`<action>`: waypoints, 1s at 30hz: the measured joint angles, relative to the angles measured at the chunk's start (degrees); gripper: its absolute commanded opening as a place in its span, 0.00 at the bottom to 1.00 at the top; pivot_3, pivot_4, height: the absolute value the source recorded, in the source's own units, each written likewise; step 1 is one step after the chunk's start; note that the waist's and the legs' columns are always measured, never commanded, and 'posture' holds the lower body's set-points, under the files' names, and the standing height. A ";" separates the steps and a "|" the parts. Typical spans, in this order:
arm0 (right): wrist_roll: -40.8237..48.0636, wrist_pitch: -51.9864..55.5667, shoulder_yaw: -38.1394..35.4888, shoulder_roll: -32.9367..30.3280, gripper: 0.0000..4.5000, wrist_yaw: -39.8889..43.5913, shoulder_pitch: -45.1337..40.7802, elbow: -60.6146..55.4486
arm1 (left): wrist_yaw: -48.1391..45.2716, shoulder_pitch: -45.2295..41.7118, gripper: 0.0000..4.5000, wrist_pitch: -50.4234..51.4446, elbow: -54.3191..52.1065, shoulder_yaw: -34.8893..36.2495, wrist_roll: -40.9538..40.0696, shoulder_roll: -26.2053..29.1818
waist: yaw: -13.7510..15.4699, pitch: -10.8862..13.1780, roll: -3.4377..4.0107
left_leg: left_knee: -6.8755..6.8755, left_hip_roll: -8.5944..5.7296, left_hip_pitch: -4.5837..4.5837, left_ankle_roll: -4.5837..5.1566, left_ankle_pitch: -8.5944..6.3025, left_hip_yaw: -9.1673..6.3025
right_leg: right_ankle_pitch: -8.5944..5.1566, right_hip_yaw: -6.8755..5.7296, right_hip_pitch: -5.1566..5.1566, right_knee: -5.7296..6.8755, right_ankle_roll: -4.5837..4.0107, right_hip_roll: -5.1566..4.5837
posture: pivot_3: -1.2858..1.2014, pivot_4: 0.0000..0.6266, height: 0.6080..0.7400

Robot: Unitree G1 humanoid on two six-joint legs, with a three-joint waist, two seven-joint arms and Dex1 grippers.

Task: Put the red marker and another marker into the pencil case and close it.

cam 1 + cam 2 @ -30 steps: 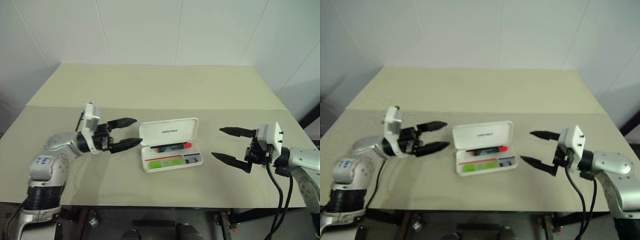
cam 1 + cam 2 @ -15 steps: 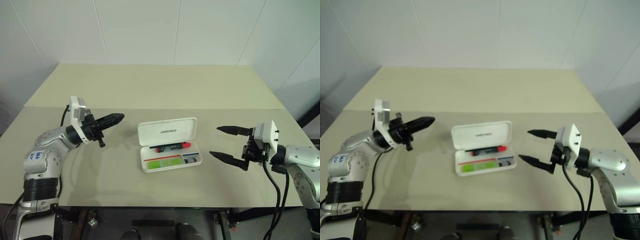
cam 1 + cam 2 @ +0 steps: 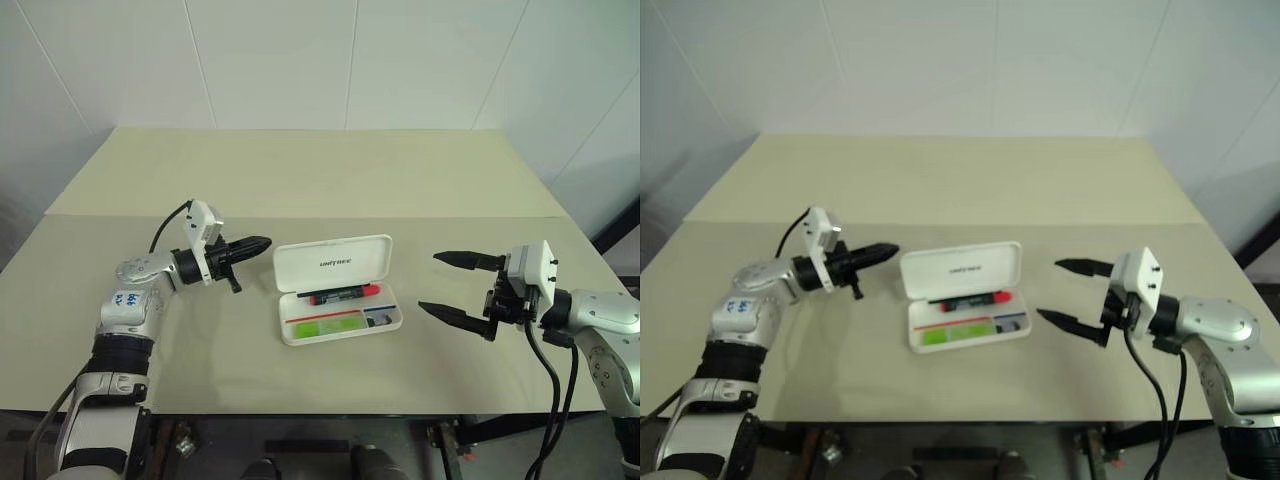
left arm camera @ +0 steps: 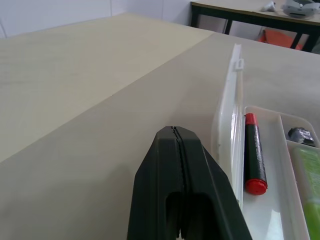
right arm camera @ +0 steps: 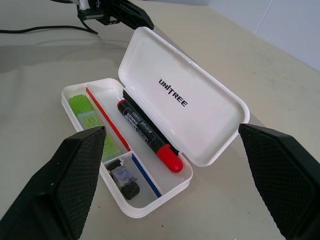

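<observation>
The white pencil case (image 3: 392, 318) lies open mid-table, its lid (image 3: 335, 262) raised at the back. The red marker (image 3: 343, 294), black with a red cap, lies in the tray's rear slot. The lime-green highlighter (image 3: 325, 325), the other marker, fills the front slot. My left gripper (image 3: 262, 242) is shut and empty, pointing level at the lid's left end. Its tip (image 4: 173, 131) sits just behind the lid edge (image 4: 229, 125); I cannot tell if they touch. My right gripper (image 3: 430, 282) hovers open to the right of the case, with nothing between its fingers.
A small dark item (image 5: 126, 182) sits in the tray's little end compartment. The beige table (image 3: 320, 170) runs far back to a white wall. Another table with things on it (image 4: 295, 10) shows beyond the case in the left wrist view.
My left gripper has shut and travelled right and forward, up to the lid's left end. The right arm has held still, with its gripper open.
</observation>
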 measured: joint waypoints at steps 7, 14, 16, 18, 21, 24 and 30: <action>-0.01 0.03 0.00 0.00 1.00 -0.94 0.29 -0.61 | -5.34 -0.07 0.00 -0.32 -0.75 -1.24 -0.12 -0.03 | 0.02 0.00 0.00 | 0.01 -0.01 -0.01 0.00 0.00 0.00 | 0.00 0.00 0.00 0.01 0.00 0.00 | 0.52 0.24 1.00; -0.04 0.03 0.02 0.01 1.00 -1.17 0.30 -0.63 | -9.75 0.39 0.00 -0.56 -4.30 -2.05 -0.12 0.67 | 0.00 0.00 0.00 | 0.01 -0.01 0.00 0.00 0.00 -0.01 | 0.00 0.00 0.00 0.03 0.00 0.00 | 0.52 0.24 1.00; -0.04 0.02 0.02 0.02 1.00 -1.21 0.31 -0.64 | -11.16 0.72 0.00 -0.45 -5.65 -3.01 -0.10 1.31 | -0.01 0.00 0.00 | 0.01 -0.01 0.00 0.00 0.00 0.00 | 0.00 0.00 0.01 0.02 -0.01 0.00 | 0.52 0.24 1.00; -0.06 0.02 0.02 0.02 1.00 -1.27 0.31 -0.64 | -12.67 1.13 0.00 -0.47 -7.09 -4.20 0.04 2.02 | -0.02 0.00 0.00 | 0.01 -0.01 0.01 0.00 0.00 0.00 | -0.01 0.00 0.00 0.02 -0.01 0.00 | 0.52 0.24 1.00; -0.10 0.00 0.03 0.06 1.00 -1.51 0.30 -0.64 | -14.00 1.97 0.00 -1.69 -8.12 -6.46 2.09 2.90 | -0.03 0.00 0.00 | 0.01 -0.01 0.01 0.00 0.00 0.00 | -0.01 0.00 0.00 0.02 -0.02 0.00 | 0.52 0.24 1.00; -0.16 -0.02 0.14 0.56 1.00 -2.08 0.30 -0.64 | -13.17 2.57 0.00 -3.36 -7.97 -9.27 5.23 2.11 | 0.05 0.00 0.00 | 0.02 -0.01 0.01 0.00 0.00 0.00 | -0.01 0.01 0.01 0.02 -0.02 -0.01 | 0.52 0.24 1.00; -0.20 -0.04 0.14 0.79 1.00 -2.84 0.61 -0.94 | -12.66 2.85 0.00 -4.57 -7.95 -13.25 8.38 0.11 | -0.04 0.00 0.00 | 0.01 -0.01 0.00 0.00 0.00 0.00 | -0.01 0.01 0.00 0.02 -0.02 0.00 | 0.52 0.24 1.00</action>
